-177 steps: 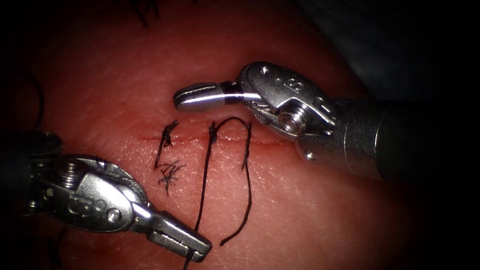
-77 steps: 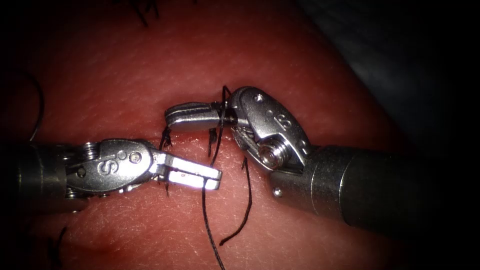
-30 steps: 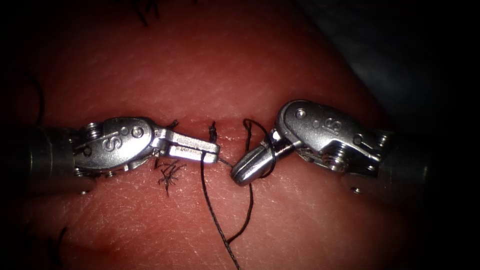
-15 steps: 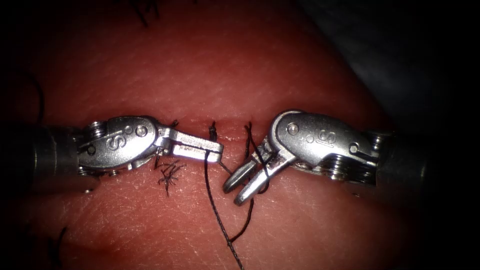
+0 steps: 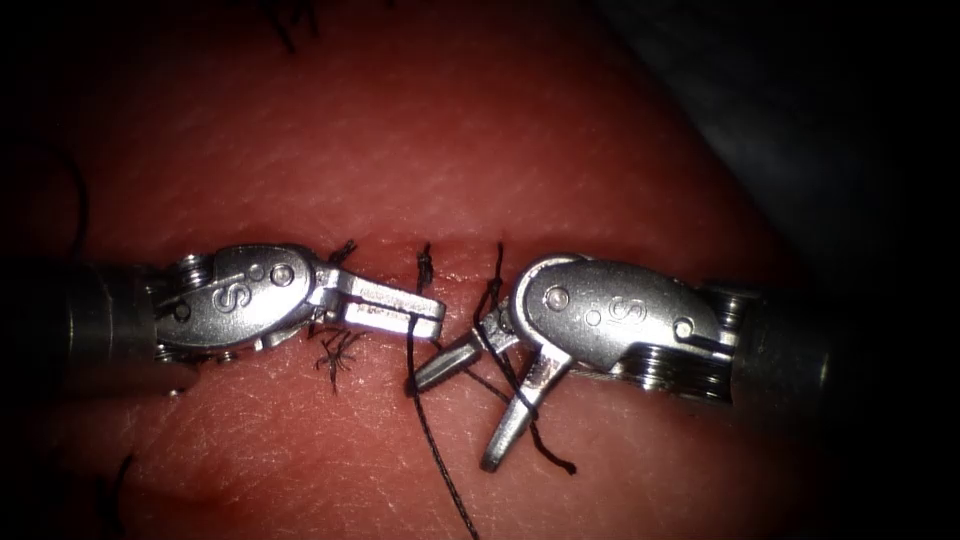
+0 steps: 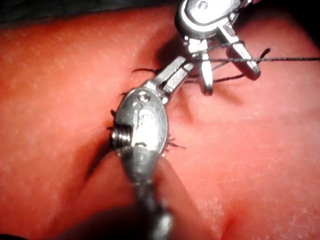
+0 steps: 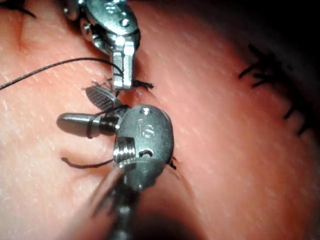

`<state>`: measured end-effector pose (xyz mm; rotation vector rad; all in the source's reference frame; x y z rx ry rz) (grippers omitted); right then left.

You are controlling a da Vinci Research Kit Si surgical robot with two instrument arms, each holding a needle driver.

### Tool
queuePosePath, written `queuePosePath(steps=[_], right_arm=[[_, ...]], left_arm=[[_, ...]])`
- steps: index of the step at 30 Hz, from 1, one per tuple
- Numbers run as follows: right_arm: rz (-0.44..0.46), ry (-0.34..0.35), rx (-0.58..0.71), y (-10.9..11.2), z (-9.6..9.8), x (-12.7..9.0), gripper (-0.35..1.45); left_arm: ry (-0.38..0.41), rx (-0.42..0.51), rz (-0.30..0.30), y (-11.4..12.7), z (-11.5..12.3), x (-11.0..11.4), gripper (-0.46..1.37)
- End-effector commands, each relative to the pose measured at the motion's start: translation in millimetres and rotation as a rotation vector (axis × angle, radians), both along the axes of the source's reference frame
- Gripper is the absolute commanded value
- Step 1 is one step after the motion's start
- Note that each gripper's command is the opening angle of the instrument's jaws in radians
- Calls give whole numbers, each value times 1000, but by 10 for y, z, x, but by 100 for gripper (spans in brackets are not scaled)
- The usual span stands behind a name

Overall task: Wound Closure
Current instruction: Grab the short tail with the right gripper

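Black thread (image 5: 432, 440) held by left tool (image 5: 425, 318); right tool (image 5: 460, 410) agape.

Surgical practice bench. Slab of tissue (image 5: 560, 130) under close light, stitched cut (image 5: 455, 262), dark thread (image 5: 432, 440). Dim surroundings.

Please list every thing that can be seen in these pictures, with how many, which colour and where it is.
tissue: one piece, red-pink, under both tools.
cut: one, a thin darker line across the tissue, between the two tools.
thread: one long black strand, held at the left tool's tip and running down the tissue; a loop of it lies around the right tool's jaws.
cut ends of thread: a few short black tufts, by the stitch under the left tool.
needle: I cannot make one out.
left tool: one, silver, jaws shut on the thread.
right tool: one, silver, jaws spread wide, holding nothing.
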<state>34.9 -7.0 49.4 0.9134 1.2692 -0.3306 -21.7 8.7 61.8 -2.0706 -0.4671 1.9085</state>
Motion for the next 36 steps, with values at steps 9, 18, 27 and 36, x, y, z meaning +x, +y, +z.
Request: queuePosePath(steps=[9,18,27,36], right_arm=[[-7,30,-10,7,-3,0,103],[-70,77,-94,18,-5,4,94],[-107,112,-168,46,-9,8,89],[-180,105,-195,44,-7,3,68]], left_arm=[[-5,-8,9,-8,1,-1,-35],[-6,-5,8,-5,0,-1,-35],[-8,-7,8,-6,1,-6,-35],[-7,-8,7,-7,1,-8,-35]])
